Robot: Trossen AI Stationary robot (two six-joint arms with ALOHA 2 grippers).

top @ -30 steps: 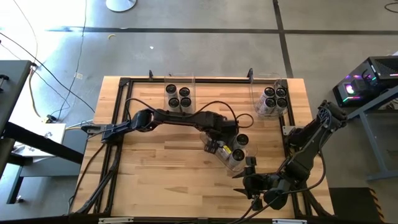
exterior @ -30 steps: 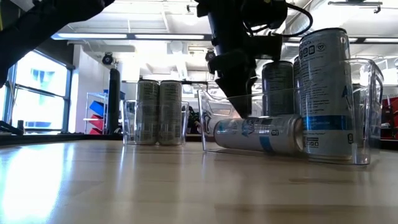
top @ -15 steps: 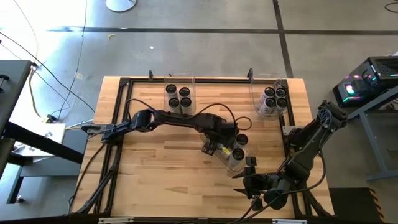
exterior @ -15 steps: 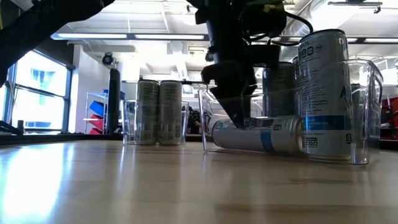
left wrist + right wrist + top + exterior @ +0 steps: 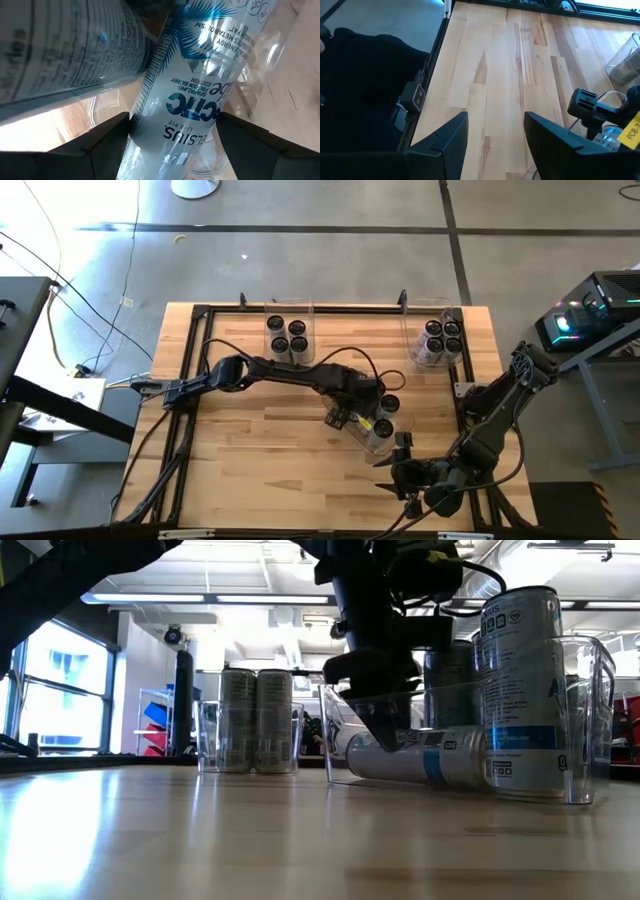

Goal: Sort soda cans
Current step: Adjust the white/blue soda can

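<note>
Straddling slick, light, dent-prone silver-blue lying soda can (image 5: 185, 100) lower-centre with part-open left gripper (image 5: 172, 145), not clamping yet; grabbing mid-body probably safest.

Evenly lit from overhead; soft, weak shadows on the wooden table (image 5: 260, 440) in the top-down view. Low view strongly backlit: bright ceiling strip lights (image 5: 250, 598) and a glaring window (image 5: 60, 690) at left, arm (image 5: 375, 630) reduced to a near-black silhouette. Pale sheen across the tabletop in the foreground, nearest boards soft and out of focus. Specular glints on the clear bin (image 5: 585, 690) walls. Left wrist view very close in: lying can (image 5: 200, 85) sharp enough to read print, neighbouring can (image 5: 65, 50) blurred, blue glare on its label. Right wrist view clear, fingers (image 5: 440, 140) dark and underexposed.
</note>
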